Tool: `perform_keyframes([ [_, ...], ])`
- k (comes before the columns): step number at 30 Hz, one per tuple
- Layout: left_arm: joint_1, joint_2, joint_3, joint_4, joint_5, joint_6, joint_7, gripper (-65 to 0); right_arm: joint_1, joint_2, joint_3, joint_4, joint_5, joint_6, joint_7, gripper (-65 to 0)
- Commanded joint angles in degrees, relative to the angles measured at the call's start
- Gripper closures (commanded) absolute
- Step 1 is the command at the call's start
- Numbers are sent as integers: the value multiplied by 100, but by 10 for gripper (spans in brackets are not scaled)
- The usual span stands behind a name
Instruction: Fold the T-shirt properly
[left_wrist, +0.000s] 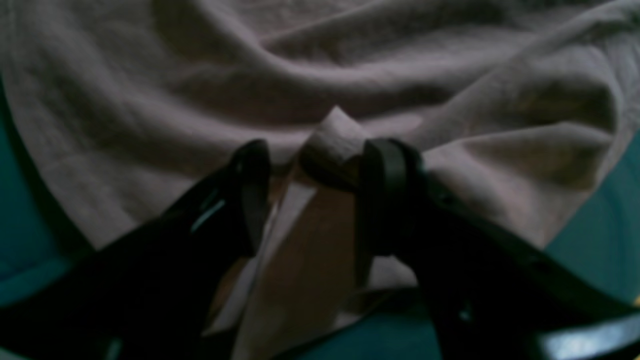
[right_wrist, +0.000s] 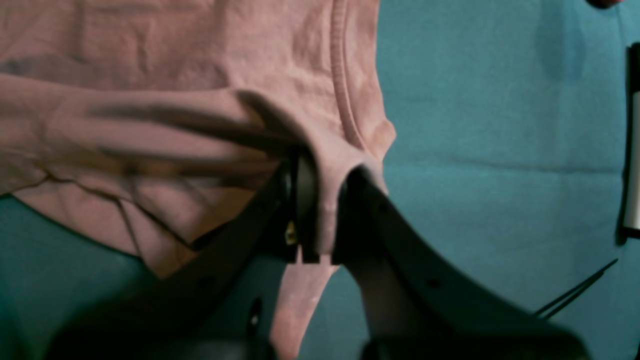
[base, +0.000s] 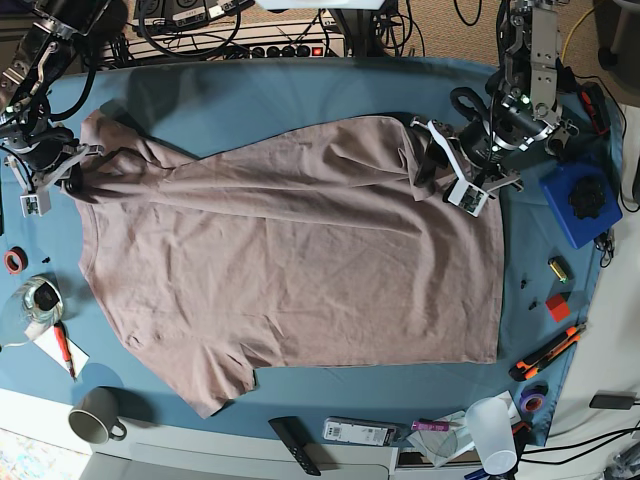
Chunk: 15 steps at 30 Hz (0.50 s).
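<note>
At the upper right of the base view, the left gripper (base: 447, 172) stands with its fingers apart over rumpled cloth. At the upper left, the right gripper (base: 70, 180) has its fingers clamped on an edge of the mauve T-shirt (base: 290, 280), which spreads across the middle of the teal-blue cloth (base: 290, 95), wrinkled along its upper side.

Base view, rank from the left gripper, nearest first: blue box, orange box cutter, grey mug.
From the left gripper:
1. Blue box, just beside it, at the picture's right.
2. Orange box cutter, lower right.
3. Grey mug, far lower left corner, across the shirt.
</note>
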Motion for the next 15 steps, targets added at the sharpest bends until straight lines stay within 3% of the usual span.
perform_keyframes([
  [1,-44,-24,-11,105,-116,-33,-118,-309,48,133,46,92,13,-7,94,0],
  [10,-44,70,-11,105,-319,-170,133,-309,48,133,46,92,13,-7,92,0],
  [15,-26,68,-11,105,-319,81,136,-279,48,133,46,92,13,-7,92,0],
])
